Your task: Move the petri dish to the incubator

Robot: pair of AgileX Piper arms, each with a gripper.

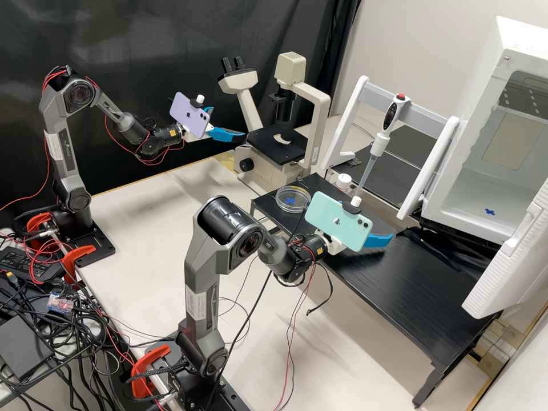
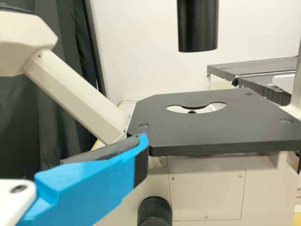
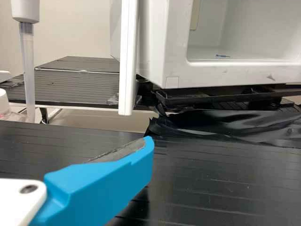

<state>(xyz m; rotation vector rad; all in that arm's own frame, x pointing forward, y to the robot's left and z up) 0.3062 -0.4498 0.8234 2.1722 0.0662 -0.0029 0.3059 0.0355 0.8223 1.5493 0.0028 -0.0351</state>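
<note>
Right here my left gripper (image 1: 229,123) and right gripper (image 1: 377,220) are spreading their fingers wide, pinching nothing, presumably leaving room for a grasp. Beyond, the petri dish (image 1: 294,199) is lying flat on the black stand (image 1: 399,274), a blue cross (image 1: 290,201) probably marking its start. Farther, the incubator (image 1: 436,212) is standing open, likely for loading. I'm counting two grippers, one dish, one stand, one cross at the dish, one incubator.

A black curtain (image 1: 142,34) hangs in folds beside a plain, pale wall (image 1: 434,34). A ribbed black bench (image 1: 399,279) rises above a cream tabletop (image 1: 160,211); past its edge lies what may be patterned floor (image 1: 498,344).
</note>
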